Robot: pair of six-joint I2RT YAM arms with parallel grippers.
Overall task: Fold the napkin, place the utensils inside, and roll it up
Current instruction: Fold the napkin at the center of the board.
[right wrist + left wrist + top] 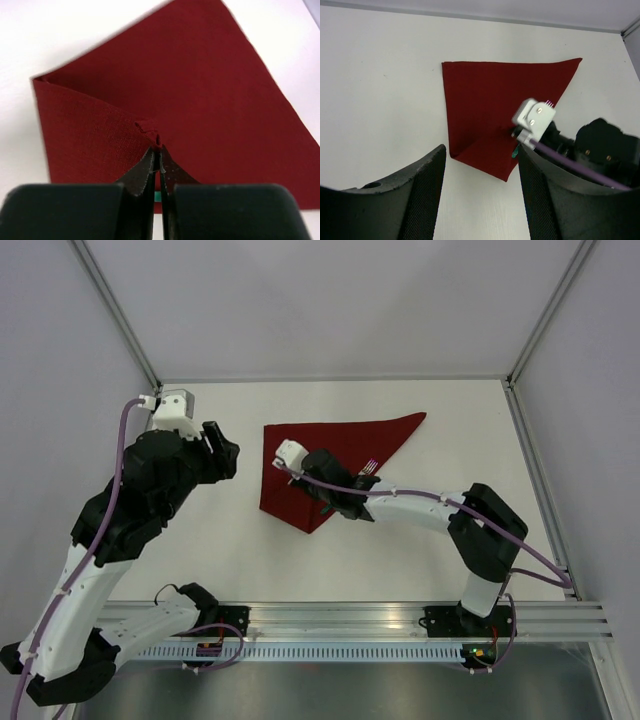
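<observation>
R gripper (159, 150) shut tight, tips pinching a small pucker of the napkin (200, 75); roll not yet made.
Napkin lies flat mid-table (420, 560) in a rough triangle, near flap being turned over: fold under way. Fork (368, 468) tines show on the cloth beside the R arm, handle hidden; placement prob. done. L gripper (480, 200) part open, empty, hovering left of the napkin, apart. Outstanding: rest of the fold, then the roll-up, approx. all of it.
</observation>
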